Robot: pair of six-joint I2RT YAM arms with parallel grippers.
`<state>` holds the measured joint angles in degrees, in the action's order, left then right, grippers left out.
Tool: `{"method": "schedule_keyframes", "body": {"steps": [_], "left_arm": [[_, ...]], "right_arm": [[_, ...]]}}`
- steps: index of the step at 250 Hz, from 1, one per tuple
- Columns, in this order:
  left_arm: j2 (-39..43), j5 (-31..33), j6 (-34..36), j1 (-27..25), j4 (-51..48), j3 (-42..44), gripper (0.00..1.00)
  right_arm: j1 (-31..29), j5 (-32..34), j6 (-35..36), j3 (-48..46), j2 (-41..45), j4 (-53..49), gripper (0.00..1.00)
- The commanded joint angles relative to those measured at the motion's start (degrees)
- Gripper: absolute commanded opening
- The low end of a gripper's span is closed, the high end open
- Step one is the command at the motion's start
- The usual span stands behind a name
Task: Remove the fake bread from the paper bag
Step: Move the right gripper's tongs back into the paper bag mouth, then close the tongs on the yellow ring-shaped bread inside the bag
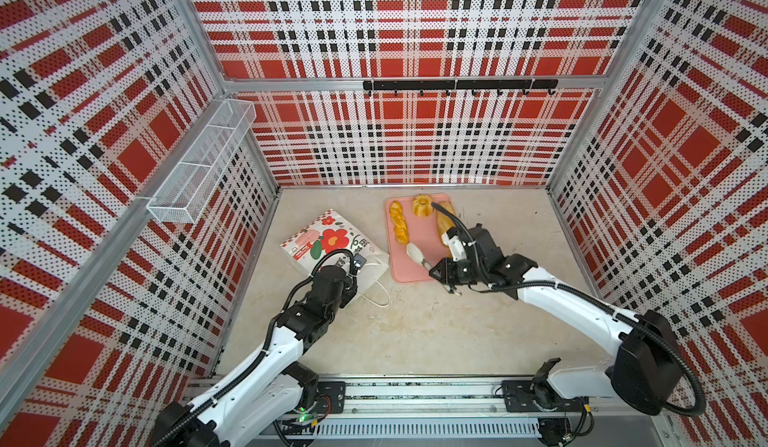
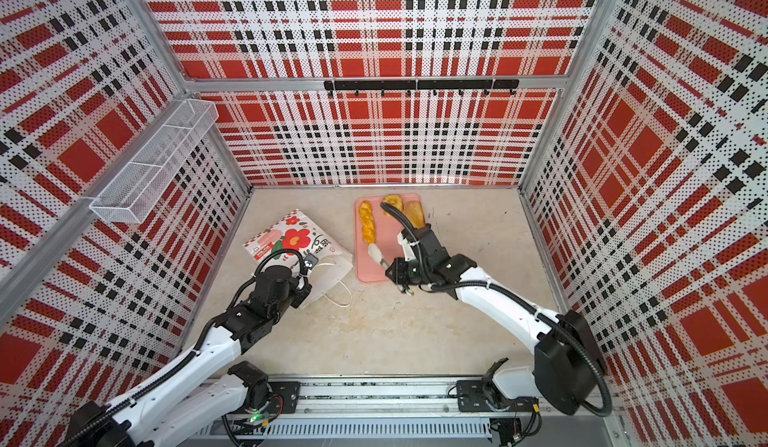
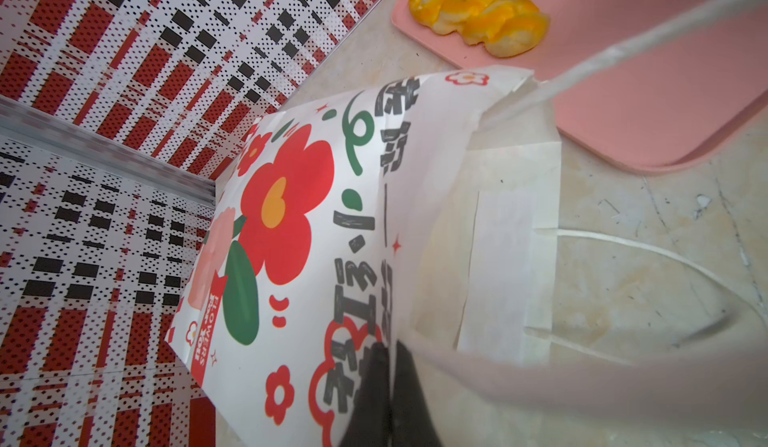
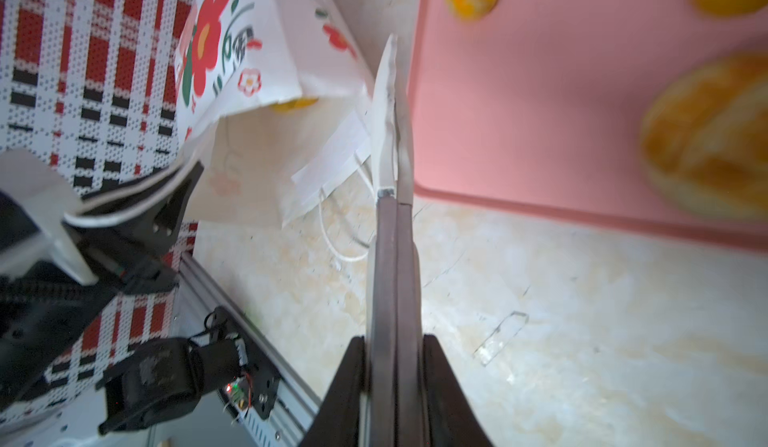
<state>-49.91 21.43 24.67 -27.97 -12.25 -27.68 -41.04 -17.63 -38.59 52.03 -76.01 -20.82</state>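
Note:
The white paper bag (image 1: 332, 239) (image 2: 291, 237) with red flowers lies on its side at the left, its mouth toward the pink tray. My left gripper (image 1: 352, 264) (image 3: 390, 382) is shut on the upper edge of the bag's mouth (image 4: 232, 104) and holds it up. A bit of yellow fake bread (image 4: 293, 105) shows just inside the mouth. On the tray lie a braid (image 1: 399, 226) (image 3: 478, 21), a fluted ring (image 1: 423, 206) and a long loaf (image 1: 444, 215) (image 4: 706, 141). My right gripper (image 1: 434, 267) (image 4: 392, 341) is shut on closed white-tipped tongs (image 1: 415, 253) (image 4: 390, 133) over the tray's near end.
The pink tray (image 1: 405, 272) (image 2: 368, 272) (image 3: 644, 104) lies right of the bag on the beige table. A white cord handle (image 1: 380, 297) (image 3: 644, 253) trails from the bag toward the front. A wire basket (image 1: 199, 162) hangs on the left wall and a hook rail (image 1: 457, 85) on the back wall.

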Motion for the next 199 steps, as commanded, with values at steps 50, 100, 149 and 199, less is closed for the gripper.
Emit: {"method": "schedule_keyframes", "body": {"steps": [50, 100, 149, 199], "left_arm": [[-1.1, -0.9, -0.1, -0.4, 1.1, -1.6, 0.0], [-0.9, -1.0, 0.1, -0.4, 1.3, -1.3, 0.0], [-0.9, -1.1, 0.3, -0.4, 1.5, -0.9, 0.0], [-1.1, -1.2, 0.4, -0.4, 1.7, -0.8, 0.0]], "right_arm": [[-8.0, -3.5, -8.0, -1.9, -0.4, 17.4, 0.3], [-8.5, -6.2, -10.7, 1.1, -10.9, 26.8, 0.43], [-8.5, -7.6, -11.6, 7.9, -21.9, 30.6, 0.46], [-8.3, -8.0, -11.4, 15.8, -31.0, 29.6, 0.47]]}}
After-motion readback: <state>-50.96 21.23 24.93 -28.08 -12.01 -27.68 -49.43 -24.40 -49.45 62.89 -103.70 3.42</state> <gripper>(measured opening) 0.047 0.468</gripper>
